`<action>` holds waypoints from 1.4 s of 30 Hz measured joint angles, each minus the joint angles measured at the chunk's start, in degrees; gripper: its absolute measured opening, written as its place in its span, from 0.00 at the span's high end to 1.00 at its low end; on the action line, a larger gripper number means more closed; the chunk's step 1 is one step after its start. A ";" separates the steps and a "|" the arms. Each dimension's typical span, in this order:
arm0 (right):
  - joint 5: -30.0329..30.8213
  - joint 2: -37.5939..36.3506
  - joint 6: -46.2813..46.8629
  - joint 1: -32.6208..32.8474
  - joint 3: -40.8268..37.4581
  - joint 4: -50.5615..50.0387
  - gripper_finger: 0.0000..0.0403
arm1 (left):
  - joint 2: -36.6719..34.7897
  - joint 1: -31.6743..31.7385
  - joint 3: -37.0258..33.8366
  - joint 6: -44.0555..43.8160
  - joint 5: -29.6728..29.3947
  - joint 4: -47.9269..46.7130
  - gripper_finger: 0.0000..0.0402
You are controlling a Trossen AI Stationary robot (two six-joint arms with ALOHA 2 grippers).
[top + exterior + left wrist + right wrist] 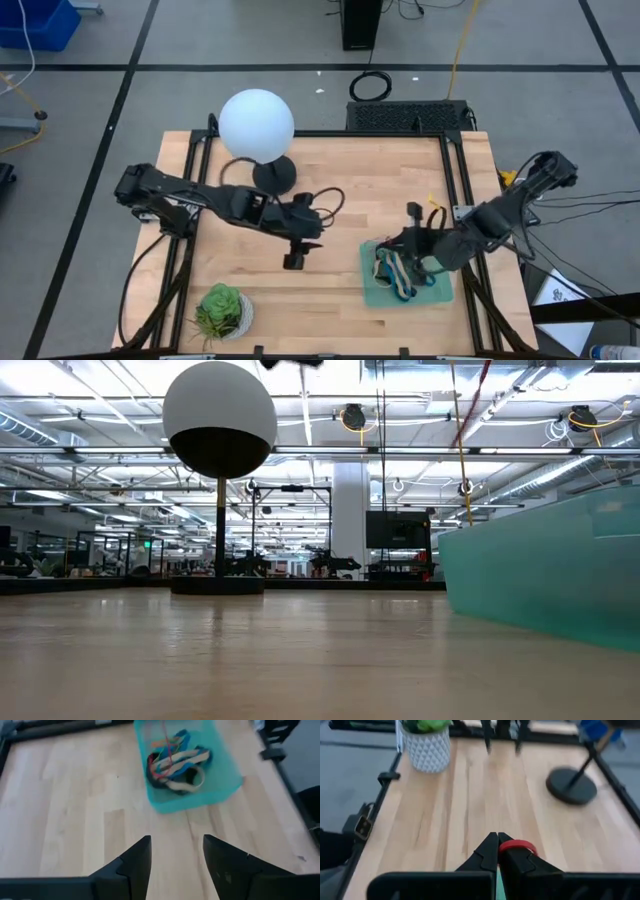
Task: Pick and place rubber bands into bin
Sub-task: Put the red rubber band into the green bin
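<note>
A red rubber band (pixel 518 845) is being pinched at the very tips of the right hand (pixel 498 840), whose two fingers are being pressed together on it; a short loop of it is showing just beside the closed tips in the right wrist view. The rest of the rubber bands (pixel 175 762) are lying heaped inside the bin (pixel 227 767): blue, tan, orange and dark loops tangled together, with no clear long axis to the pile.

From the high view, the right hand (pixel 412 243) is hanging directly over the bin (pixel 440 292), above its far edge, so the bin is lying straight below the held band rather than off to any side. By that reading, the coming move is turning on a plain release downward, with little sideways travel needed.

The left hand (pixel 172 855) is being held with its fingers apart and nothing between them. It is hovering over bare tabletop (pixel 65 810), with the bin lying ahead of its fingertips and well apart from them. The right hand is therefore judged much the nearer to the bin.

No loose bands are being shown on the tabletop itself.
</note>
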 joint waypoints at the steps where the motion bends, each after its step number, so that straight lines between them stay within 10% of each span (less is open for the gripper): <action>1: -0.02 0.28 2.01 0.52 1.45 -2.98 1.00 | -0.91 -0.15 -0.01 0.42 0.41 0.03 0.54; 9: -7.65 1.84 17.18 2.78 7.75 -18.84 1.00 | -10.42 -1.26 -2.50 2.88 0.70 4.89 0.54; 19: -15.45 6.87 32.30 4.37 7.47 -30.74 1.00 | -32.63 -1.45 -30.16 0.98 0.66 27.65 0.54; 27: -18.27 11.84 35.51 4.26 -0.04 -28.11 1.00 | -46.63 -1.45 -48.32 -1.00 0.66 39.63 0.54; 42: -18.23 12.40 36.98 3.07 -17.95 -7.85 1.00 | -54.90 -1.43 -61.44 -3.23 -1.36 43.68 0.54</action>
